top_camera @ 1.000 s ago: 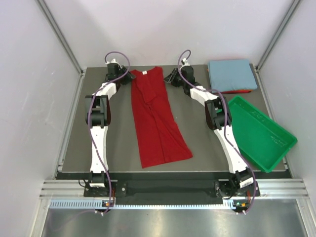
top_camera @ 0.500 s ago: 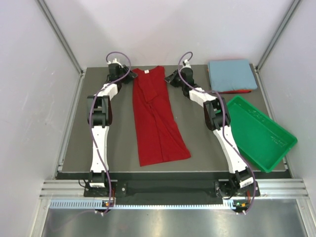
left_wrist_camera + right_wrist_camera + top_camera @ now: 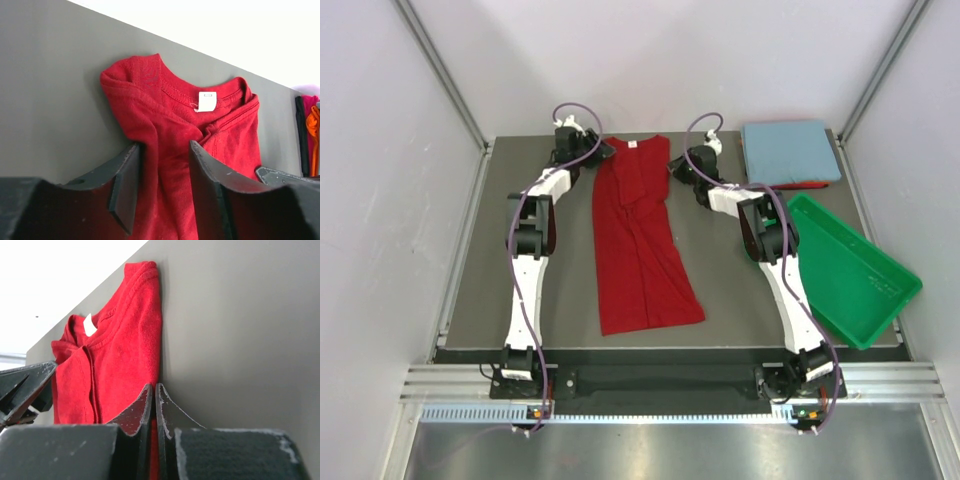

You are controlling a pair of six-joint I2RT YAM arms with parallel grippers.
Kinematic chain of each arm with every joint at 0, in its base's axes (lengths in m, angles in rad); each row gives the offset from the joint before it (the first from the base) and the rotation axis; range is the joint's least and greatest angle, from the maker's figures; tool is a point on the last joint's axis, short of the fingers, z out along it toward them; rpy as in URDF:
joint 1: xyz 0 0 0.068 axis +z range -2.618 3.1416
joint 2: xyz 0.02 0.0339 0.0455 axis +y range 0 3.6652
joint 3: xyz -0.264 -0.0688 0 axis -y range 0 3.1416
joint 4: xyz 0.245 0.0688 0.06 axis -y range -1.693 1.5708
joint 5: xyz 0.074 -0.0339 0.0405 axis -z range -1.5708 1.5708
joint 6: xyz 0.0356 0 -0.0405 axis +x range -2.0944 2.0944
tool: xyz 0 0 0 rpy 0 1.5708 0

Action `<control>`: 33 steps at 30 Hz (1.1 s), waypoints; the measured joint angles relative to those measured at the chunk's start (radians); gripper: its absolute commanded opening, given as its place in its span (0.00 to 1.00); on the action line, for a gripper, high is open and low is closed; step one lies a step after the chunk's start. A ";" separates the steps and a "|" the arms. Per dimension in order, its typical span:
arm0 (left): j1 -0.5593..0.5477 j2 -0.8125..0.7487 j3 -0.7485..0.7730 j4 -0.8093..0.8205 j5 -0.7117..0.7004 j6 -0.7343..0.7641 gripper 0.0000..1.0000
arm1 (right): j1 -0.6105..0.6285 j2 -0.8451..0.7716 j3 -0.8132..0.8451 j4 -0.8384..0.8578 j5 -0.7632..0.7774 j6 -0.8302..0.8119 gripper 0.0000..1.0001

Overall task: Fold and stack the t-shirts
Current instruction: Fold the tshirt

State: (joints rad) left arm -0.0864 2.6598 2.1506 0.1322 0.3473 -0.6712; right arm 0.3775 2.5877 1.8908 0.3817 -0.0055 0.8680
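Observation:
A dark red t-shirt (image 3: 642, 240) lies folded into a long strip down the middle of the table, collar and white neck label (image 3: 207, 101) at the far end. My left gripper (image 3: 598, 155) sits at its far left shoulder. In the left wrist view the jaws (image 3: 164, 150) stand apart with red cloth (image 3: 150, 95) lying loose between them. My right gripper (image 3: 677, 168) is at the far right edge of the shirt (image 3: 125, 340), its jaws (image 3: 154, 387) pressed together with a sliver of red cloth in the gap. A folded light blue t-shirt (image 3: 788, 150) rests on a folded red one (image 3: 812, 185) at the back right.
A green plastic tray (image 3: 860, 300) lies slanted at the right side of the table, close to the right arm. White walls and metal rails (image 3: 470, 240) bound the grey table top on the left, back and right.
Both grippers moved right along the far end, and the shirt's collar end shifted right with them. The right jaws closed at the shirt's edge; the left jaws opened wider.

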 measured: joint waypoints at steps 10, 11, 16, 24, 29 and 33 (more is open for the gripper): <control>0.046 -0.258 -0.294 -0.171 -0.113 0.093 0.53 | -0.027 -0.002 0.047 -0.072 -0.029 -0.019 0.00; 0.055 -0.309 -0.347 -0.201 -0.126 0.098 0.53 | -0.033 -0.002 0.055 -0.085 -0.035 -0.023 0.00; 0.078 -0.599 -0.631 -0.308 -0.200 0.115 0.53 | -0.053 -0.002 0.076 -0.121 -0.040 -0.055 0.00; -0.100 -0.927 -0.974 -0.441 -0.205 0.126 0.51 | -0.075 -0.008 0.128 -0.216 -0.065 -0.130 0.25; -0.177 -1.102 -1.147 -0.544 -0.201 0.127 0.52 | -0.105 -0.112 0.013 -0.307 -0.105 -0.179 0.33; -0.164 -1.257 -1.244 -0.586 -0.203 0.128 0.52 | -0.133 -0.314 -0.176 -0.420 -0.163 -0.198 0.36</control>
State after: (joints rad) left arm -0.2508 1.4033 0.9070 -0.4538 0.1444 -0.5430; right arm 0.2447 2.2738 1.7145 -0.0380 -0.1684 0.6697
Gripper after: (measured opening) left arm 0.525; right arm 0.345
